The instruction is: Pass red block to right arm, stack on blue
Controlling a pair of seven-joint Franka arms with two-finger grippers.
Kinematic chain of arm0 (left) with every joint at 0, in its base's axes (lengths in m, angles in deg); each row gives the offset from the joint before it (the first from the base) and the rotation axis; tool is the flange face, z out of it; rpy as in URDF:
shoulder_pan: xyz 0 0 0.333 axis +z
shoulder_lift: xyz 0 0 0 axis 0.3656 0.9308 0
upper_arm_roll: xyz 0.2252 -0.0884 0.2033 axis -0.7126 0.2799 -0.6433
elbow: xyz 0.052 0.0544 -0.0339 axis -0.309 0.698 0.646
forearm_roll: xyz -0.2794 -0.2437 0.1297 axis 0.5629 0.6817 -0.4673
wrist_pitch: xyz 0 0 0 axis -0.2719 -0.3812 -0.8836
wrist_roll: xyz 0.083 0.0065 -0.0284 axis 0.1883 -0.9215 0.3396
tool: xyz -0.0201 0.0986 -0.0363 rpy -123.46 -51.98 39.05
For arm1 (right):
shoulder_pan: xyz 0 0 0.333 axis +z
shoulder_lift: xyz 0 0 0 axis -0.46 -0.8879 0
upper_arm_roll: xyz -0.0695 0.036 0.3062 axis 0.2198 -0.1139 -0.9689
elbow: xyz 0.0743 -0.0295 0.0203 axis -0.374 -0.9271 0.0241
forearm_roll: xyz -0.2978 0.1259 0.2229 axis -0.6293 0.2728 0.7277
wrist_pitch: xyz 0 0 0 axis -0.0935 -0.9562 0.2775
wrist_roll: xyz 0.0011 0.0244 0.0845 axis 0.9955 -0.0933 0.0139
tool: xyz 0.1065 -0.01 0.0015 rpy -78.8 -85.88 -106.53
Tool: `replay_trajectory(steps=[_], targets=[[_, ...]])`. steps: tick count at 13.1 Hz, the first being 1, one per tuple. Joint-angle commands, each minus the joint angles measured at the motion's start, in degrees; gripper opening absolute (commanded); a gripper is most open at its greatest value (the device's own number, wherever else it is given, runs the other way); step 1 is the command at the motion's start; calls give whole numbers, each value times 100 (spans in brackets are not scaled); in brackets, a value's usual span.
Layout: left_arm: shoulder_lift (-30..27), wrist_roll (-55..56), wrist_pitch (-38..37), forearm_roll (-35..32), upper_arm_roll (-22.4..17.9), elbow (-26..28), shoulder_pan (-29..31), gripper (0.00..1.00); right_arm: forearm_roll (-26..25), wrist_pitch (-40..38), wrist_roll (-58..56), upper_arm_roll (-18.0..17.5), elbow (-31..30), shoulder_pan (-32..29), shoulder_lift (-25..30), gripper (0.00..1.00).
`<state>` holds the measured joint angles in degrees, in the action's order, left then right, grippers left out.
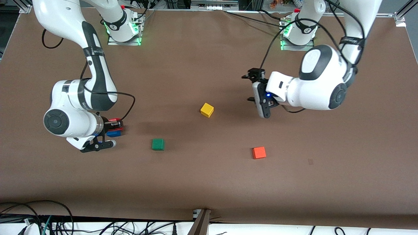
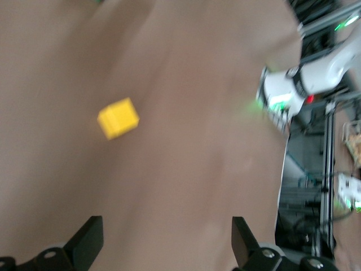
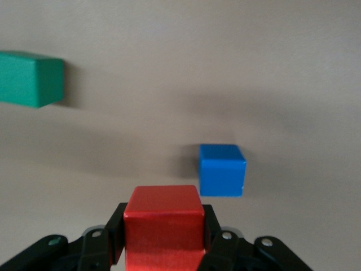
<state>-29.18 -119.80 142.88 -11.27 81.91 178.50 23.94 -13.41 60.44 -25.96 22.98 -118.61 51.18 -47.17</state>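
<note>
Handover done: right gripper [image 3: 163, 248] jaws clamp small red cube [image 3: 163, 228] above small blue cube [image 3: 221, 169]; stacking remains. Left gripper [image 2: 166, 240] jaws apart, retreating.

We're looking at a robotics lab. Two white arms [image 1: 85, 81] are bolted on metal base plates [image 1: 124, 39] with green status lights along the top of the frame. The table [image 1: 209, 182] wears a plain brown cover, with aluminium framing [image 1: 400, 16] at the upper corners. Along the bottom edge we see loose black cables [image 1: 49, 222], and small coloured test cubes [image 1: 207, 109] dot the middle.
</note>
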Motion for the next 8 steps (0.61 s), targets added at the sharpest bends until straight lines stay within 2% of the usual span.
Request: replay_trajectory(steps=[1, 3, 6, 8], targets=[[-119, 951, -893, -1103, 7, -471, 242, 100, -150, 1177, 115, 89, -1363, 82, 645, 5], [-128, 1813, -1570, -1651, -19, -814, 304, 100, -159, 1857, 115, 115, -1998, 82, 910, 5], [-136, 3385, -2379, -2592, -11, -1675, 304, 100, -159, 2043, 115, 221, -2185, 73, 1060, 6], [-136, 3898, -2600, -2900, -133, -1905, 304, 100, -159, 2315, 97, 291, -2343, 73, 1060, 6]])
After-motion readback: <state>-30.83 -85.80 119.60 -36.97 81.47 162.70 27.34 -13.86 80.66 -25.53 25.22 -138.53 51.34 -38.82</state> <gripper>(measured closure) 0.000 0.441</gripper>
